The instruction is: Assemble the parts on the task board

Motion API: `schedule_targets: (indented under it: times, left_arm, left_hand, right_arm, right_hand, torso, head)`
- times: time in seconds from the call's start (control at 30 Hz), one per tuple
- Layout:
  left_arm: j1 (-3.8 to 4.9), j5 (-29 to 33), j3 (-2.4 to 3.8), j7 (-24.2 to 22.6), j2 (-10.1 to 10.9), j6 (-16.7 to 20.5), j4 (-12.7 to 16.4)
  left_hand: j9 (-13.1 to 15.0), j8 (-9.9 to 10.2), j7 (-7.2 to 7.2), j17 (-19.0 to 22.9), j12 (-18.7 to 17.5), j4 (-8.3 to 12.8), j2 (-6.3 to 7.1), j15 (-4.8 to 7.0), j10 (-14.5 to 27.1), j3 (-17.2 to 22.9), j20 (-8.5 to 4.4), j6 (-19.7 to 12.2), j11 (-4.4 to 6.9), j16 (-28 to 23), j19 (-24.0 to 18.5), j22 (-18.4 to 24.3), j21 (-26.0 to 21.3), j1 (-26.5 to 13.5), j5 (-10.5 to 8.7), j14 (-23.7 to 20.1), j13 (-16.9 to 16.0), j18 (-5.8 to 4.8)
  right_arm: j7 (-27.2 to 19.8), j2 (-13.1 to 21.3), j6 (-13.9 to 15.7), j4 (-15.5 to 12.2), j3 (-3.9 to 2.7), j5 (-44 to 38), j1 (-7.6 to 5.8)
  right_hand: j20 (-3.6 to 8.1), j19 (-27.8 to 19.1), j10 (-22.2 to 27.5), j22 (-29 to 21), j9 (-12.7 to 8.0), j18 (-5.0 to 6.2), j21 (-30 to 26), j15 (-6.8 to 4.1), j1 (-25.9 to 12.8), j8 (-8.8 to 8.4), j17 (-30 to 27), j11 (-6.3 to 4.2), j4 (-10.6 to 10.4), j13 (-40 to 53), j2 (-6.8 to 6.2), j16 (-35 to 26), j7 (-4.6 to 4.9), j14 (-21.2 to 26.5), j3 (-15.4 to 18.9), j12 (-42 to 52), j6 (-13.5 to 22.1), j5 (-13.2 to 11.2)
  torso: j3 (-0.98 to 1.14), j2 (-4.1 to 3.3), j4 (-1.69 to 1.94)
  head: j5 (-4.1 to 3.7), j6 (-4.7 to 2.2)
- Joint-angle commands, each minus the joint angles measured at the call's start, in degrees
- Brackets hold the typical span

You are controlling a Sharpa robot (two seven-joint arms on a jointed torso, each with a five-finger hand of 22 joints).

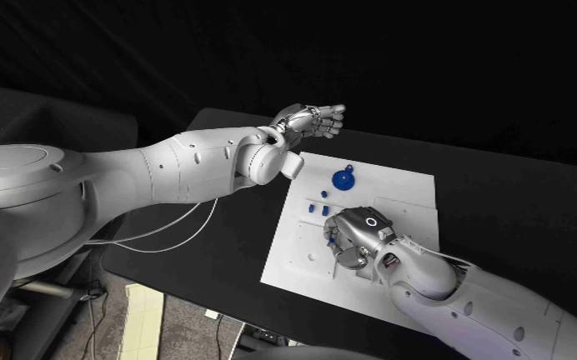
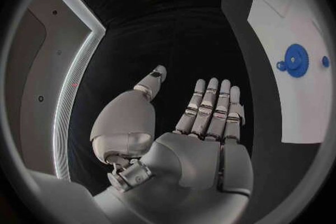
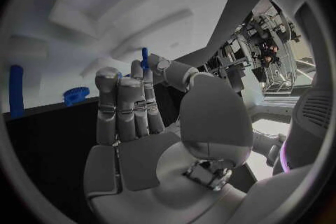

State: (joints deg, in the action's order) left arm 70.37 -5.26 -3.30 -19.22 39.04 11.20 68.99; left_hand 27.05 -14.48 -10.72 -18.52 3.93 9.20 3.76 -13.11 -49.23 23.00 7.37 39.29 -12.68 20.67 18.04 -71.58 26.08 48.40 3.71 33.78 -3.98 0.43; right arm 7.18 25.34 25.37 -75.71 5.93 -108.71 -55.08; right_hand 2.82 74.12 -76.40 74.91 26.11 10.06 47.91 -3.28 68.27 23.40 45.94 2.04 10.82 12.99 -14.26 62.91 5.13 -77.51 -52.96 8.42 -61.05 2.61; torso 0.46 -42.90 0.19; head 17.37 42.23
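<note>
My right fingers stand together with the thumb tip against them, pinching a small blue pin upright at their tips. That right hand sits low over the board, near its middle. On my left hand the fingers are straight and spread from the thumb, holding nothing; I see it raised off the board's far left corner, above the black table. On the board, a blue gear lies toward the far edge, and a few small blue parts lie just beside my right hand, between it and the gear.
</note>
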Motion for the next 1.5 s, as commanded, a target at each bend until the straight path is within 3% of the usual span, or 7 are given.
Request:
schedule_targets:
  times: [0.03,0.6,0.83,1.03,1.2,1.27,1.5]
  left_arm:
    - [0.13,0.3,0.05,-0.7,-0.1,-0.2,0.2]
    - [0.15,0.3,0.05,-0.5,-0.1,-0.4,0.2]
    - [0.21,0.3,0.05,-0.4,-0.1,-0.4,0.3]
    - [0.23,0.3,0.05,-0.4,0.0,-0.3,0.4]
    - [0.25,0.3,0.05,-0.4,0.0,-0.3,0.4]
    - [0.25,0.3,0.05,-0.4,0.0,-0.3,0.4]
    - [0.27,0.3,0.05,-0.4,0.2,-0.3,0.4]
  left_hand:
    - [0.1,-0.4,-2.09,-0.1,0.0,0.3,0.08,-0.07,-0.3,0.1,0.09,-0.1,0.15,0.3,0.4,-0.1,-0.3,0.6,-0.26,0.1,0.0,0.29]
    - [0.1,-0.4,-2.10,-0.1,0.0,0.3,0.07,-0.08,-0.3,0.1,0.09,-0.1,0.12,0.3,0.4,-0.1,-0.3,0.6,-0.26,0.0,0.0,0.28]
    - [0.1,-0.4,-2.10,-0.1,0.0,0.3,0.07,-0.09,-0.3,0.1,0.08,-0.1,0.10,0.3,0.4,-0.1,-0.4,0.6,-0.26,0.0,0.0,0.27]
    - [0.1,-0.4,-2.10,-0.1,0.0,0.3,0.08,-0.09,-0.3,0.1,0.08,-0.1,0.09,0.3,0.4,-0.1,-0.4,0.6,-0.26,0.0,0.0,0.26]
    - [0.1,-0.4,-2.10,-0.1,0.0,0.3,0.10,-0.10,-0.2,0.1,0.08,-0.2,0.07,0.2,0.4,-0.1,-0.4,0.7,-0.26,0.0,0.0,0.25]
    - [0.1,-0.4,-2.10,-0.1,0.0,0.3,0.10,-0.10,-0.2,0.1,0.08,-0.2,0.06,0.2,0.4,-0.1,-0.4,0.7,-0.26,-0.1,0.0,0.25]
    - [0.1,-0.4,-2.09,-0.1,-0.1,0.3,0.11,-0.11,-0.2,0.1,0.09,-0.2,0.05,0.2,0.4,-0.1,-0.5,0.7,-0.26,-0.1,0.0,0.24]
  right_arm:
    - [-0.4,-0.2,-0.6,0.2,0.05,-0.7,0.08]
    - [-0.2,-0.8,-1.5,0.8,0.30,-1.3,0.41]
    - [-0.2,-1.2,-3.0,0.9,0.80,-1.5,0.41]
    - [-1.5,-1.2,-1.8,1.1,0.99,0.9,0.40]
    - [-2.7,-1.2,-1.1,1.3,0.99,3.1,0.38]
    - [-2.9,-1.2,-1.0,1.4,0.99,3.6,0.38]
    - [-4.0,-0.8,-0.2,1.6,0.99,5.8,0.37]
  right_hand:
    - [0.88,0.8,-1.3,1.2,0.1,4.94,0.3,-1.51,0.0,-0.01,-0.1,-0.42,0.2,0.2,0.50,0.3,0.25,2.0,0.2,0.2,0.2,0.2]
    - [0.89,0.8,-1.3,1.2,0.1,4.94,0.4,-1.51,0.0,-0.02,-0.1,-0.41,0.2,0.2,0.55,0.3,0.25,2.0,0.2,0.2,0.2,0.2]
    - [0.87,0.7,-1.2,1.2,0.2,4.94,0.4,-1.50,-0.1,-0.04,-0.1,-0.40,0.3,0.3,0.59,0.3,0.26,2.0,0.3,0.1,0.2,0.2]
    - [0.79,0.6,-1.1,1.2,0.3,4.94,0.4,-1.45,-0.3,-0.11,-0.2,-0.35,0.2,0.4,0.70,0.3,0.31,2.1,0.4,0.0,0.3,0.3]
    - [0.44,0.1,0.5,1.1,0.1,4.94,0.3,-0.92,-1.8,-1.01,-0.7,0.18,0.2,0.4,0.71,0.0,0.88,2.3,0.9,-1.0,1.5,1.5]
    - [0.29,0.0,2.0,1.1,-0.2,4.94,0.4,-0.29,-3.3,-1.90,-1.0,0.83,0.5,0.3,0.36,0.0,1.55,2.3,2.6,-2.0,3.0,3.5]
    - [0.11,-0.4,6.6,1.0,-0.9,4.94,0.2,1.27,-5.5,-4.22,-1.5,2.50,1.3,-0.6,-0.54,0.2,3.30,2.5,7.7,-4.7,7.0,4.8]
  torso:
    - [-0.04,-0.01,0.00]
    - [-0.06,0.00,-0.01]
    - [-0.03,0.00,-0.04]
    - [0.00,0.02,-0.05]
    - [0.01,0.02,-0.10]
    - [0.03,0.03,-0.07]
    - [0.03,0.03,-0.10]
  head:
    - [0.11,0.04]
    - [0.18,0.27]
    - [0.09,0.37]
    - [0.05,0.62]
    - [0.08,0.66]
    - [0.08,0.63]
    - [-0.03,0.46]
